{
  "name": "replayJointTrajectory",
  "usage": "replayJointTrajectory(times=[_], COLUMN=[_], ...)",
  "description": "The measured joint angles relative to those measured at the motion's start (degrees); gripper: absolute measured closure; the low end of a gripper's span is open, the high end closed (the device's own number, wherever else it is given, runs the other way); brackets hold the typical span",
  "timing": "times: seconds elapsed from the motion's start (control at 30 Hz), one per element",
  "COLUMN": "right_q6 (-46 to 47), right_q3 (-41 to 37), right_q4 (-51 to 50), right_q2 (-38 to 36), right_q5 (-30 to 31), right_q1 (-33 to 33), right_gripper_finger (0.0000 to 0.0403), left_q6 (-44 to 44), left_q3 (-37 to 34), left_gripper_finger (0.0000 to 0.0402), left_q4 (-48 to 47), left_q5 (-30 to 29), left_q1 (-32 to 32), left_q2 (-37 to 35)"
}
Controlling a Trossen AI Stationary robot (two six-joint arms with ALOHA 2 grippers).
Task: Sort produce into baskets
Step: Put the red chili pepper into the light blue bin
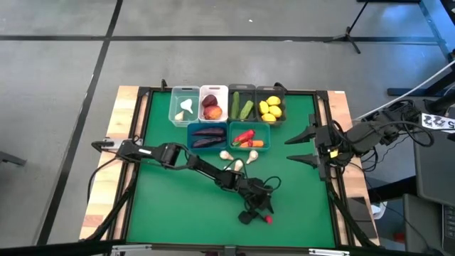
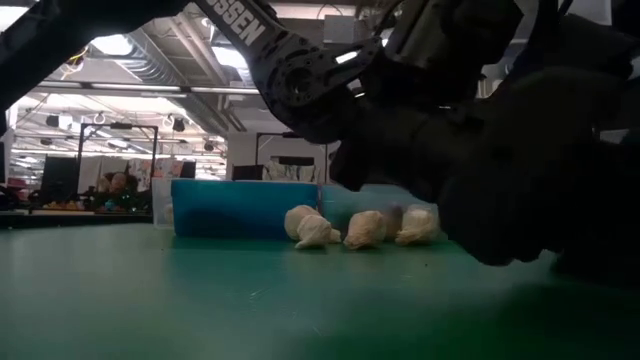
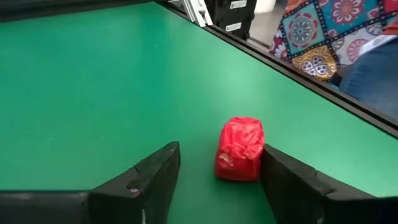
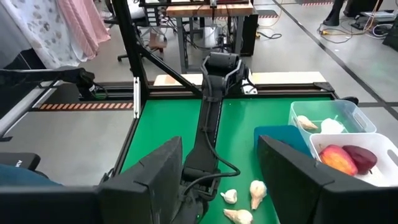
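**Red piece between open left fingers; six bins stocked**

Writing: white capitals on the left arm in the low view, only "SSEN" legible. No other readable text.

Left gripper (image 3: 217,180): reaching across to the near middle of the green table (image 1: 170,206). Jaws apart, straddling a small red produce piece (image 3: 240,149) lying on the table. One finger (image 3: 292,180) sits just beside or touching it; the other stands clear. Not lifted.

Right gripper (image 1: 304,147): at the table's right edge, jaws wide, nothing between them.

Bins, far side of the table:
- clear bin (image 1: 185,107): garlic
- white bin (image 1: 213,104): red peaches
- grey bin (image 1: 242,107): cucumbers
- second grey bin (image 1: 271,107): lemons
- blue bin (image 1: 207,135): eggplants
- teal bin (image 1: 249,136): red peppers, a carrot

Loose garlic (image 1: 232,161): four bulbs on the table just in front of the blue and teal bins.
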Motion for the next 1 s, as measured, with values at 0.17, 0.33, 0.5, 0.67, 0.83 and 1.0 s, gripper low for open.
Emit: replayJointTrajectory(times=[0.17,0.33,0.5,0.67,0.83,1.0], right_q6=[-0.04,-0.15,-0.16,-0.17,0.68,5.79], right_q3=[0.0,0.0,0.0,0.0,0.0,0.02], right_q4=[-0.09,-0.72,-1.02,-1.5,-4.89,-12.96], right_q2=[0.0,0.0,0.0,0.0,-0.02,-0.02], right_q5=[0.0,0.0,0.0,0.0,1.4,6.37], right_q1=[0.0,0.0,0.0,0.0,0.0,0.0], right_gripper_finger=[0.0194,0.0194,0.0194,0.0194,0.0194,0.0194], left_q6=[-1.22,-6.5,-10.46,-11.71,-10.69,-4.18], left_q3=[0.0,-0.11,-0.13,-0.13,-0.3,-0.31], left_gripper_finger=[0.0228,0.0264,0.0293,0.0314,0.0318,0.0313], left_q4=[1.17,4.03,6.05,6.25,-3.87,-21.22], left_q5=[-1.44,-1.98,-1.94,-1.82,-0.99,-1.02], left_q1=[-0.42,0.22,0.81,0.88,2.28,5.51], left_q2=[0.44,0.63,0.68,0.68,-3.14,-12.53])
